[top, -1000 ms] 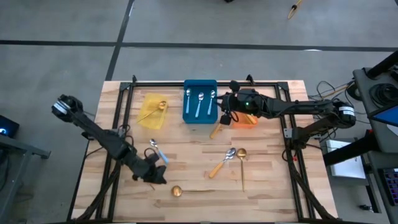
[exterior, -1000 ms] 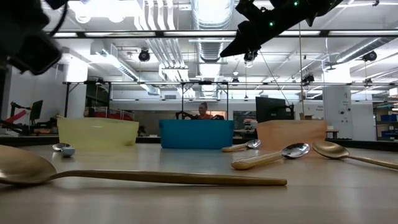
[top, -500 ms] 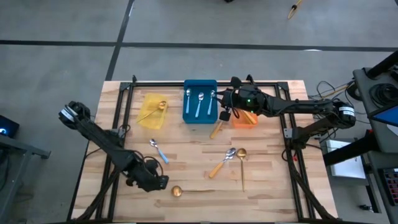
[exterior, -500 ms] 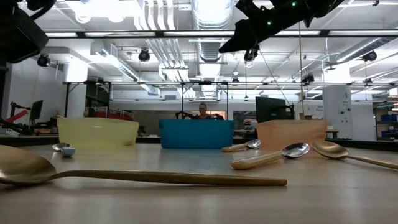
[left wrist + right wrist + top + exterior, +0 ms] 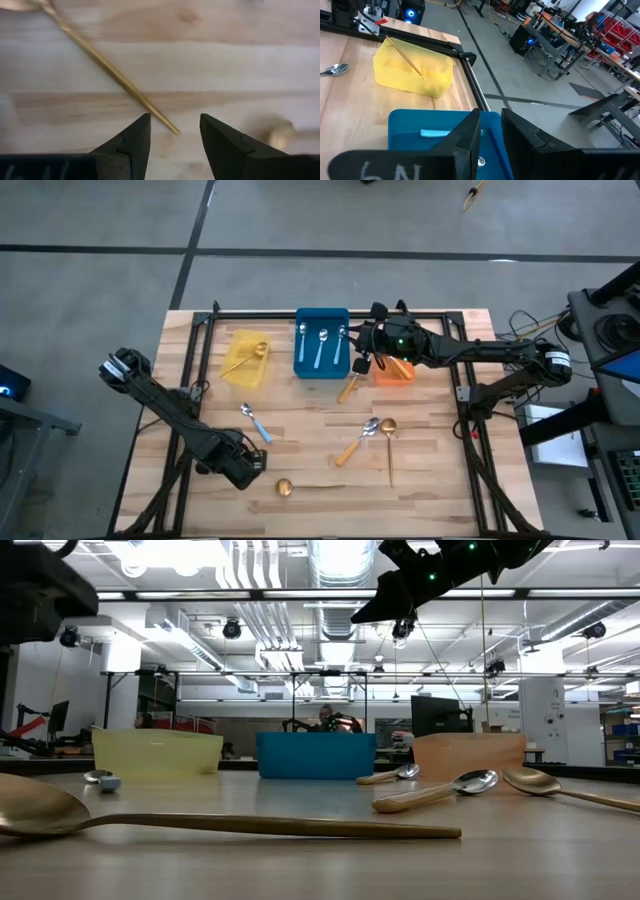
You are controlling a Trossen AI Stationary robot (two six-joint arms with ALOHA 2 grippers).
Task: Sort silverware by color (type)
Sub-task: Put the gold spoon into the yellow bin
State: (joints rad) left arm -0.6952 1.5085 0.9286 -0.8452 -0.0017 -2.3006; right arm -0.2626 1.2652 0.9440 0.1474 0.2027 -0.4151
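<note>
I had four spoons binned and five left on the table, my left gripper (image 5: 258, 465) open, empty beside the near gold spoon (image 5: 305, 487), my right gripper (image 5: 362, 363) narrowly parted, empty.

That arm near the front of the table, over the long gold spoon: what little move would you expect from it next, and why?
Probably a short drop onto the gold spoon, then closing. The left gripper hovers open just beside the spoon's bowl, and its wrist view shows the thin handle running toward the gap between its fingers. One gold spoon already lies in the yellow bin.
</note>
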